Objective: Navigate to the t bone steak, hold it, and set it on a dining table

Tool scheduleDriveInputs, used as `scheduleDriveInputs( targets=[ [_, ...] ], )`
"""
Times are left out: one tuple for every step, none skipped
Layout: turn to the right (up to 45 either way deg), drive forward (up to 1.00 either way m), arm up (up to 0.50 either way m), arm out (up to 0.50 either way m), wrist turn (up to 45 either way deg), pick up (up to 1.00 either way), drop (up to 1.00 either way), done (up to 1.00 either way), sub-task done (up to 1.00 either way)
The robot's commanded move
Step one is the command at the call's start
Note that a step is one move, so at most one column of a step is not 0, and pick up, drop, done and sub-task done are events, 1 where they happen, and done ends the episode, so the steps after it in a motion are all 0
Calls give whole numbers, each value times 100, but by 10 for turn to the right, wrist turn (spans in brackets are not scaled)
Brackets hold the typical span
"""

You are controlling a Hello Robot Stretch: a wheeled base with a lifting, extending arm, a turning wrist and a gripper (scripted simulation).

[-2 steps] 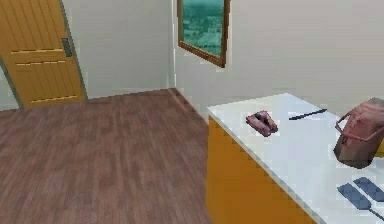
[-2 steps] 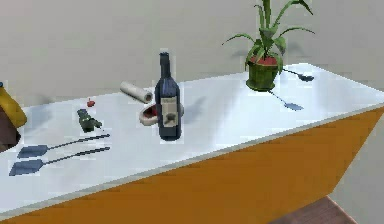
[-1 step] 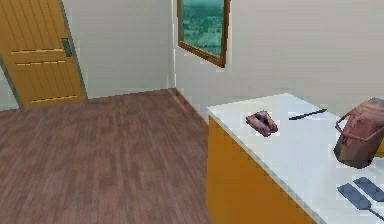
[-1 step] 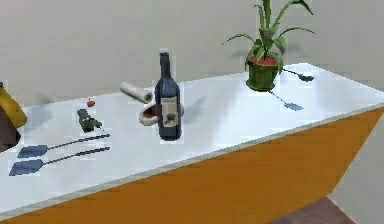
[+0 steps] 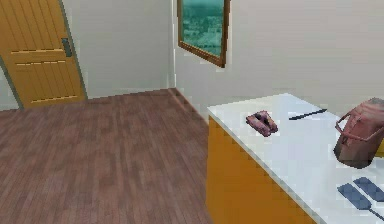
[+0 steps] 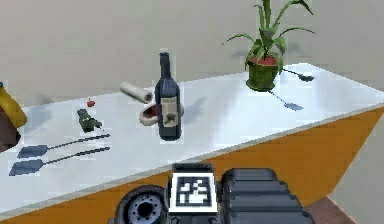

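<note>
Steak: the t bone steak lies flat on the white counter; it is a reddish-pink slab near the counter's corner, toward the forward view's middle; it lies apart from the other things there
Counter: a white top over orange cabinet fronts; it runs down the forward view's right side; in the arm side view the counter spans the picture from left to right
Beside the steak: a dark knife lies just to its right, not touching it; a brown pot with a loop handle stands farther right, at the picture's edge; two grey-blue spatulas lie below the pot, near the bottom-right corner
Gripper: the gripper shows as a dark rounded body at the arm side view's bottom edge, left of a white square with black marks; its far end cannot be made out, so I cannot tell how the fingers stand, nor whether it holds anything
Arm side, left: the spatulas lie with their long handles pointing right; a small dark green thing lies just beyond them
Arm side, middle: a dark wine bottle stands upright; a small reddish thing sits just left of its base; a pale roll lies behind that
Arm side, right: a potted plant stands near the counter's back edge; two dark utensils lie near it
Room: a wooden floor; an orange door at the forward view's upper left; a wood-framed pane on the pale wall
</note>
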Motion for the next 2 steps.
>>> scheduleDriveInputs(
  targets=[
    [0, 0, 0, 44, 0, 0, 0, 0, 0],
    [0, 0, 0, 0, 450, 0, 0, 0, 0]
  ],
)
